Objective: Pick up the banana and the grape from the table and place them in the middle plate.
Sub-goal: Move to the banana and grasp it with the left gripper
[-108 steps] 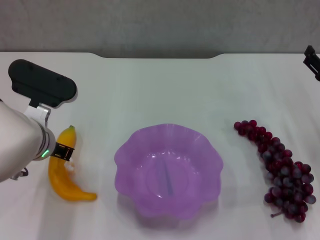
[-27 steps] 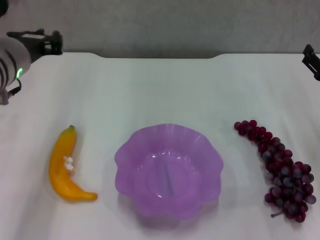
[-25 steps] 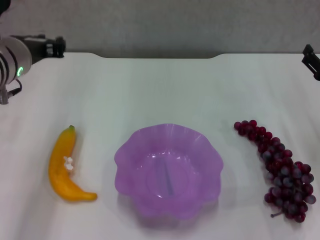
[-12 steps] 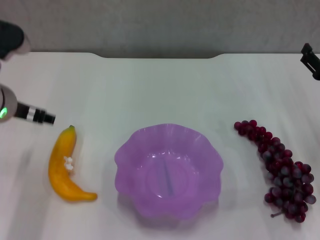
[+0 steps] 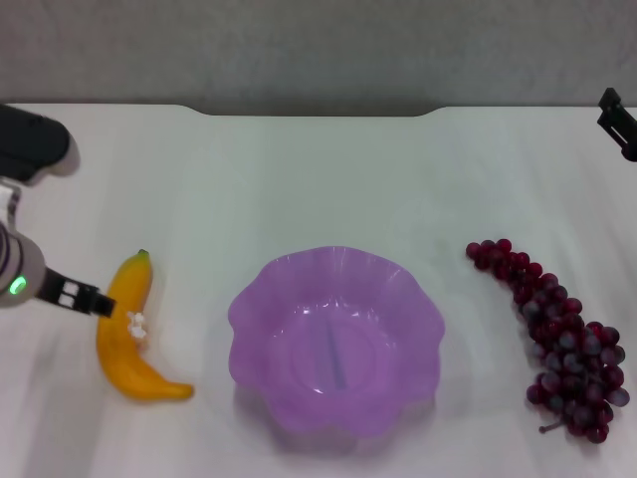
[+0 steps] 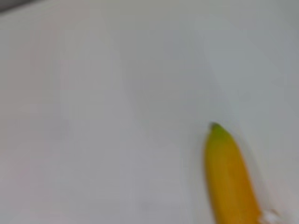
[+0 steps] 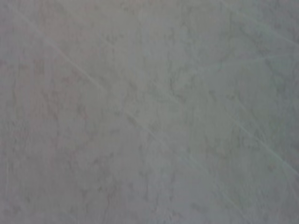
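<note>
table [image 5: 328,179], white. plate [image 5: 261,299], purple, scalloped, at centre. grape [image 5: 557,334], right of plate, apart. banana [image 5: 127,339], left of plate, apart. left end effector [image 5: 85,297], over banana's upper part; opening cannot be told. right end effector [image 5: 619,121], far right edge; likewise.

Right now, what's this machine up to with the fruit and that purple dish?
The robot's left hand is at the left side of the white table, right beside the banana, which lies flat and has not been lifted. The purple plate in the middle has nothing in it. The bunch of grapes lies untouched on the right. The right hand sits parked at the far right edge. So neither fruit has been moved into the plate.
</note>
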`<act>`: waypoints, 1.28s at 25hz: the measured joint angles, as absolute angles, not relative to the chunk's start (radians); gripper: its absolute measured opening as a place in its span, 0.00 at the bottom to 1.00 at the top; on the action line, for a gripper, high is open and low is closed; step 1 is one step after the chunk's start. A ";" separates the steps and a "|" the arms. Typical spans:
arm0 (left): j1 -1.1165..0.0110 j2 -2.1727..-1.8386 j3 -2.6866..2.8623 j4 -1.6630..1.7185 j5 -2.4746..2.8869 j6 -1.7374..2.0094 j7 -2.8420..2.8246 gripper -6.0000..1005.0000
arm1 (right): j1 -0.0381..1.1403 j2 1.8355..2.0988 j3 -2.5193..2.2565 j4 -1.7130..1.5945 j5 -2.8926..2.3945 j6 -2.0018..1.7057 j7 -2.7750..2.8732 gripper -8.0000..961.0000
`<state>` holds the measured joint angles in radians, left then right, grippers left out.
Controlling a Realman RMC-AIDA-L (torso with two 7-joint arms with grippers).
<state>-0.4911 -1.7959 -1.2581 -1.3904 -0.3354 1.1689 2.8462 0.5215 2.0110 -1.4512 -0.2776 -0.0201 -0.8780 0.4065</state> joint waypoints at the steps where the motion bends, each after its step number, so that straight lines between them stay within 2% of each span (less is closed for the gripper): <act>1: -0.493 -1.794 -1.247 -1.390 -0.354 1.171 2.846 0.86 | 0.521 2.011 -1.451 -0.278 -0.020 -0.878 0.406 0.91; 17: -0.551 -1.807 -1.204 -1.264 -0.427 1.125 2.847 0.86 | 0.522 2.011 -1.451 -0.278 -0.015 -0.882 0.407 0.91; 22: -0.567 -1.802 -1.162 -1.261 -0.483 1.118 2.847 0.85 | 0.522 2.011 -1.451 -0.278 -0.015 -0.882 0.407 0.91; 32: -0.603 -1.810 -1.148 -1.184 -0.489 1.080 2.847 0.81 | 0.522 2.011 -1.451 -0.278 -0.014 -0.886 0.406 0.91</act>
<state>-0.6027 -1.8100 -1.1481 -1.1845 -0.4888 1.0803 2.8470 0.5224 2.0110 -1.4512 -0.2777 -0.0137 -0.8857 0.4065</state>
